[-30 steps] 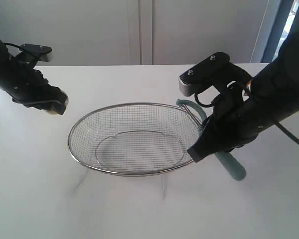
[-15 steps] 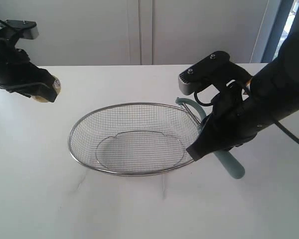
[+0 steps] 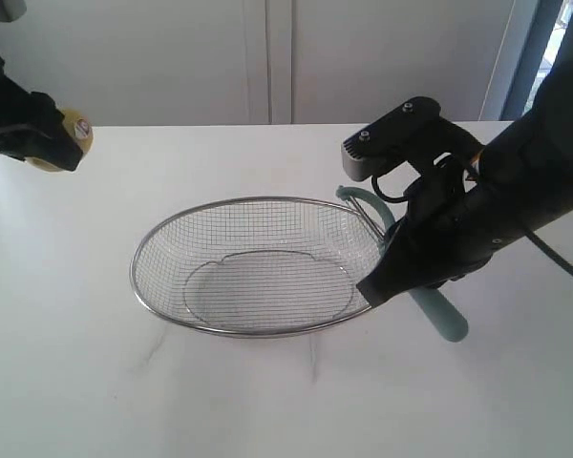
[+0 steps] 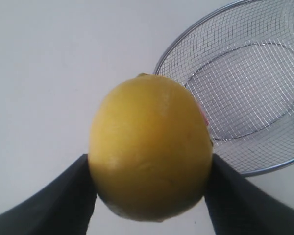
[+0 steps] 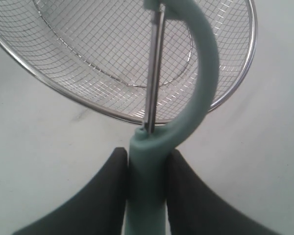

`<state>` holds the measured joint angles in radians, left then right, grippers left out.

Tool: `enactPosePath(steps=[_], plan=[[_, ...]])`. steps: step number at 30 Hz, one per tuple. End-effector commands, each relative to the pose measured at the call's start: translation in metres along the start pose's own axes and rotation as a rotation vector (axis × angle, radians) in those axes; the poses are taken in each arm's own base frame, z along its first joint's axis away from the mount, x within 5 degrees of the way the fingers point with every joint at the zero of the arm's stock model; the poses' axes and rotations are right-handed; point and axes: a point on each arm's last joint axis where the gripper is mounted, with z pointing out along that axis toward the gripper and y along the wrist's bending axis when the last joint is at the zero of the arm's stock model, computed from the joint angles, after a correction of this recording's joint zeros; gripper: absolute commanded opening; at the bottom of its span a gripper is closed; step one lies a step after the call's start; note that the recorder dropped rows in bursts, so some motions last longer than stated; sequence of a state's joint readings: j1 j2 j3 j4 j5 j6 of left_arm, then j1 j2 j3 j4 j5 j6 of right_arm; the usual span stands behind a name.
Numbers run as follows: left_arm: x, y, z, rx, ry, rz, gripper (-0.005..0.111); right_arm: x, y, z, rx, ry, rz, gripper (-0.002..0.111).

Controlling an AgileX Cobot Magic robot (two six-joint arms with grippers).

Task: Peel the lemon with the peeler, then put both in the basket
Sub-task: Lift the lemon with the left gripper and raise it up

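Note:
The yellow lemon (image 4: pixel 151 147) is clamped between the two dark fingers of my left gripper (image 4: pixel 149 188). In the exterior view the lemon (image 3: pixel 65 139), with its red-and-white sticker, hangs high at the far left, well away from the wire basket (image 3: pixel 153 296). My right gripper (image 5: pixel 146 171) is shut on the teal handle of the peeler (image 5: pixel 149 191). The peeler's curved head and metal blade reach over the basket rim (image 5: pixel 88 105). Seen from outside, the peeler (image 3: pixel 441 320) pokes out below the right gripper (image 3: pixel 415 277) at the basket's right end.
The basket (image 4: pixel 279 169) stands on a white table (image 3: pixel 95 382) and holds nothing. A pale wall and cabinet doors (image 3: pixel 267 57) rise behind the table's far edge. A grey camera block (image 3: pixel 363 157) sits on the right arm above the basket's right rim.
My left gripper has carried the lemon up and to the left, farther from the basket. The right arm and peeler have stayed put.

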<state>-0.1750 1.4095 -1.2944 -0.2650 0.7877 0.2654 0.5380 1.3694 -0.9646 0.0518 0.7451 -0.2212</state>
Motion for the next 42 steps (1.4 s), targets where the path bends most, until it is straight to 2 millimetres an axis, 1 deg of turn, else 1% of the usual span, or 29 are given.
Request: enactPosePath(steps=[1,4,5,11,16,20,29,37,42], plan=[[0.018,-0.012,-0.013,0.023,0.000,-0.009,0.000,-0.002,-0.001,-0.001,0.001,-0.011,0.021,0.000],[0.026,-0.017,-0.026,0.015,-0.032,0.000,0.000,-0.003,0.003,-0.001,-0.033,-0.018,0.064,0.000],[0.029,-0.020,-0.034,0.009,-0.055,0.006,0.000,-0.004,0.005,-0.001,-0.057,-0.027,0.092,0.000],[0.036,-0.030,-0.060,0.007,-0.118,0.025,0.000,-0.003,0.007,0.000,-0.073,-0.032,0.105,0.000],[0.038,-0.040,-0.073,0.057,-0.176,0.012,0.000,-0.003,0.007,0.000,-0.073,-0.032,0.105,0.000],[0.037,-0.044,-0.073,0.111,-0.192,0.009,0.000,-0.003,0.007,0.000,-0.076,-0.033,0.108,0.000],[0.043,-0.049,-0.061,0.194,-0.204,0.010,0.000,-0.004,0.007,0.000,-0.082,-0.036,0.115,0.000],[0.056,-0.053,-0.041,0.280,-0.195,-0.010,0.000,-0.004,0.007,0.000,-0.083,-0.041,0.119,0.000],[0.066,-0.052,-0.027,0.296,-0.182,-0.027,0.000,-0.004,0.008,0.000,-0.084,-0.039,0.119,0.000]])
